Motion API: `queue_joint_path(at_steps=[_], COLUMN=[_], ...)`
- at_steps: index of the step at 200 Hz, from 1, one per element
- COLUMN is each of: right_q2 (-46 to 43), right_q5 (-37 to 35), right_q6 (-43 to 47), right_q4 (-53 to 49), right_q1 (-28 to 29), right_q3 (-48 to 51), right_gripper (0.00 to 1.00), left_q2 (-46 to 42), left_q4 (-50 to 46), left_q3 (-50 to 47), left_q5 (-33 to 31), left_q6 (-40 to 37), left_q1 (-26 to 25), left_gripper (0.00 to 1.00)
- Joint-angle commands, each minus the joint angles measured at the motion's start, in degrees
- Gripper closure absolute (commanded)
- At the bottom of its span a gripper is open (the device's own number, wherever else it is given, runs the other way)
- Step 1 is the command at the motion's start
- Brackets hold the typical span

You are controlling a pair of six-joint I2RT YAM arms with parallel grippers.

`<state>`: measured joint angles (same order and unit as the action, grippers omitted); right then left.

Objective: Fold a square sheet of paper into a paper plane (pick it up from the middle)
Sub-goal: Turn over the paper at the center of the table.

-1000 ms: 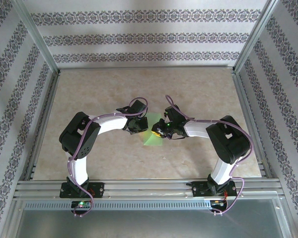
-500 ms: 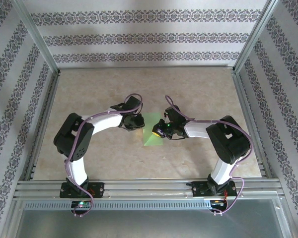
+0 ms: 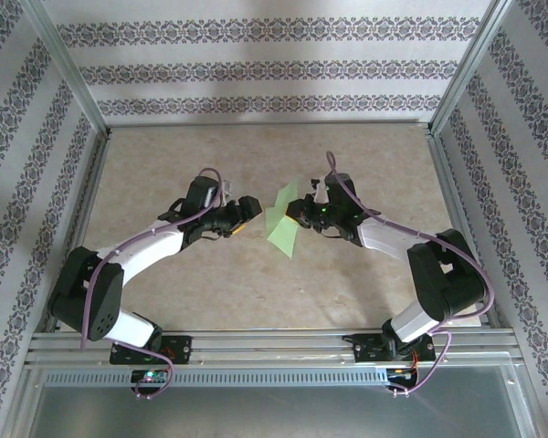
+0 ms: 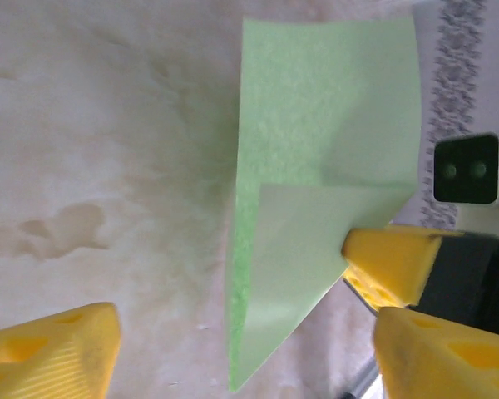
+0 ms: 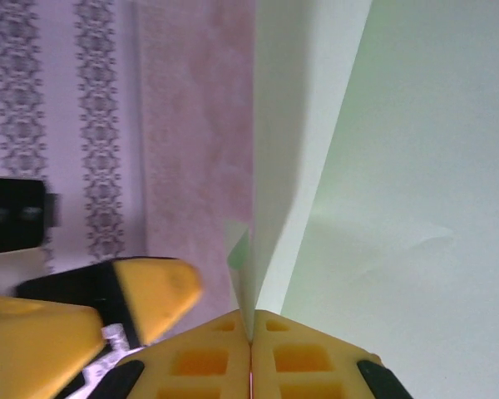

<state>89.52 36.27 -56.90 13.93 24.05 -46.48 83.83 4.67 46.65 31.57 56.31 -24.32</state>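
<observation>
Right gripper (image 5: 251,337) is clamped hard. Its two yellow moulded fingers, with square pockets in the plastic, are pressed flat together, and a thin edge of the square sheet of paper (image 5: 399,166) is pinched right at their tips. From that pinch the sheet fans up and away as smooth, matte, pale green planes that meet along one sharp crease. Over to the left gripper (image 3: 247,215): its jaws are spread wide, chunky ribbed yellow fingers (image 4: 58,349) out to either side. The paper stands ahead of the gap between them and touches neither. From the left wrist the green shows a faintly fibrous grain, with a paler flap folded over the lower part and tapering to a point near the jaws. The right gripper's yellow tip bites that flap's outer edge. From above, the sheet hangs tilted between the two grippers, over a mottled beige, stone-look table (image 3: 164,164).
</observation>
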Motion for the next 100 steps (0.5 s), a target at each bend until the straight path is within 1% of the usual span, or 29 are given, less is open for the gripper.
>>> queue_joint_path(at_steps=[1,16,45,62,77,100], right_q2=[-1.4,-1.4,-1.0,-0.5,-0.1,0.6], right_q5=[6.2,8.2,11.2,12.4,13.2,14.4], right_q6=[-1.6,-3.3,-7.1,-9.5,-11.5,-13.4], right_q4=[5.6,7.7,12.2,14.8,17.2,19.4], right_q1=[-1.4,-2.1,-2.8,-3.1,-3.3,-3.3], right_q3=[-1.7,-1.8,-1.9,-1.7,-1.2,-0.7], right_gripper=[0.93,0.93,0.92,0.92,0.92,0.91], left_q2=[-1.3,-0.7,1.3,2.7,3.8,5.9], left_q4=[17.7,22.8,27.1,28.3,31.4,36.5], left_q3=[-2.7,-3.8,-3.8,-3.4,-3.7,-3.5], left_q5=[6.8,8.0,10.0,10.8,11.2,12.8], left_q6=[7.0,9.6,12.1,13.0,14.6,17.3], left_q1=[0.0,-0.1,-1.0,-1.4,-1.5,-1.5], left_gripper=[0.13,0.05,0.04,0.05,0.07,0.14])
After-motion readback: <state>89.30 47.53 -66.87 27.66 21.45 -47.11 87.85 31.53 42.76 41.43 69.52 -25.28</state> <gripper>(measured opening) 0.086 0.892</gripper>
